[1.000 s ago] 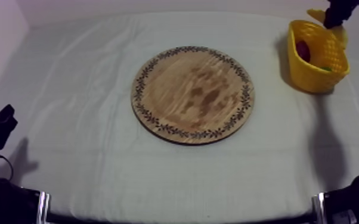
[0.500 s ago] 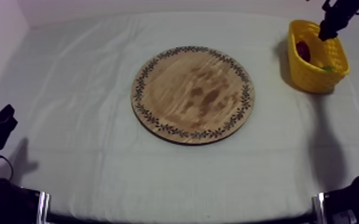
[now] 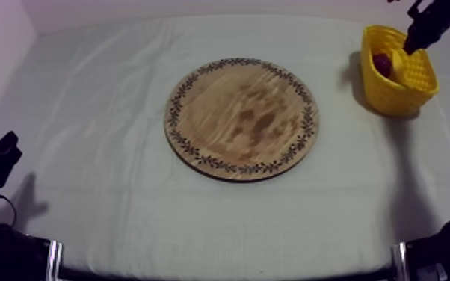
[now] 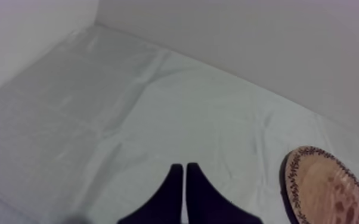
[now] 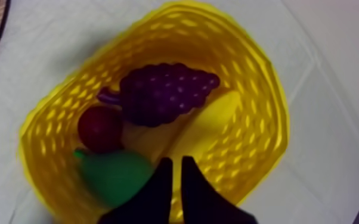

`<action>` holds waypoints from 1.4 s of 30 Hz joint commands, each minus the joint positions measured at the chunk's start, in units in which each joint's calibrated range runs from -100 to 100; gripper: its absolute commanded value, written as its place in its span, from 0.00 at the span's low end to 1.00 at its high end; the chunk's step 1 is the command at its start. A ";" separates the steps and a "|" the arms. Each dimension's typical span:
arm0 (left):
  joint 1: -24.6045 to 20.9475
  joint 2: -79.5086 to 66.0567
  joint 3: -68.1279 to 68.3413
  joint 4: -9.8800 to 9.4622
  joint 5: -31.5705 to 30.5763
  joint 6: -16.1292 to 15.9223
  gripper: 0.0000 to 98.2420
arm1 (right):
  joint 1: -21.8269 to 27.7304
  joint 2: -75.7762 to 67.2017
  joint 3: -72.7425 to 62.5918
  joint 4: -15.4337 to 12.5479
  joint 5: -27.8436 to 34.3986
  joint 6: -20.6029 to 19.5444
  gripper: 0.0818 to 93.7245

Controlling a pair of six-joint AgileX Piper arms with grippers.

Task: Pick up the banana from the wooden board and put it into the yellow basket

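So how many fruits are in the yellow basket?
4, all in the yellow basket: the bunch of grapes in the middle, the small red fruit and the pear next to it, the banana along one wall. Others may hide underneath.

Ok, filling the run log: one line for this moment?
banana: in basket | right jaws: shut, above basket | left jaws: shut

No writing or numbers can be read anywhere.

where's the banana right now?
The banana lies in the yellow basket, upper right of the top view, beside the grapes, under the right hand.
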 commanded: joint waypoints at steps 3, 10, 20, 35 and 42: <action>-0.01 0.03 0.04 0.00 0.00 0.00 0.00 | -1.46 -15.16 21.07 1.47 -8.89 -5.49 0.01; -0.01 0.03 0.04 0.00 0.00 0.00 0.00 | -1.15 -40.85 41.83 -2.63 -11.70 -5.70 0.01; -0.01 0.03 0.04 0.00 0.00 0.00 0.00 | -4.44 -76.05 59.90 -1.29 -6.73 -12.21 0.01; -0.01 0.03 0.04 0.00 0.00 0.02 0.00 | -3.26 -105.32 70.42 -3.67 -4.33 -17.80 0.01; -0.01 0.03 0.04 0.01 0.00 -0.01 0.00 | -3.44 -105.99 79.66 -4.75 -13.48 -21.43 0.01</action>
